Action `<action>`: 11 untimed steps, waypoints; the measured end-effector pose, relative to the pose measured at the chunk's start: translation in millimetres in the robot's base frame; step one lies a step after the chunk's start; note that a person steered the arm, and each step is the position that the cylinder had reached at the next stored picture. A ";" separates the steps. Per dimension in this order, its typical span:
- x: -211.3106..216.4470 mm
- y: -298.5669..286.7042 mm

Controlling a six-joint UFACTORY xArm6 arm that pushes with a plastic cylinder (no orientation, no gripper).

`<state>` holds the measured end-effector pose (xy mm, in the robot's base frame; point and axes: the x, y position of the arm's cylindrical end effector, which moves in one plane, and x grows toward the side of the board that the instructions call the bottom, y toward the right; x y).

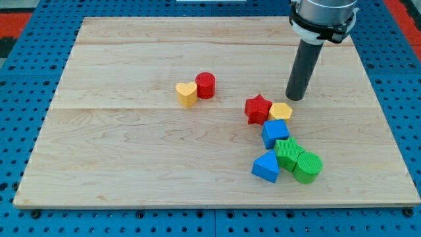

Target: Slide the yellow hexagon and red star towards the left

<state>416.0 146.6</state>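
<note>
Looks like you've barely started: the red star (258, 108) and yellow hexagon (281, 111) sit touching, right of the bench's middle, with the whole leftward slide left to do. There's no claw on this rig, so nothing to call open or closed; my tip (297, 98) rests just above and right of the hexagon, apparently not touching. Below them are a blue block (275, 132), a green block (288, 153), a green cylinder (307, 166) and a blue triangle (266, 166). The yellow heart (186, 94) and red cylinder (205, 85) sit further left. The pale wooden bench (131, 158) lies on blue pegboard (20, 99).
</note>
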 end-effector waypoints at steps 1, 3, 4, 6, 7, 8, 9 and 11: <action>-0.3 1.3; 7.2 7.9; 41.1 25.0; 50.3 25.0; 56.0 25.0; 58.1 20.4; 57.5 -5.0; 42.1 -70.6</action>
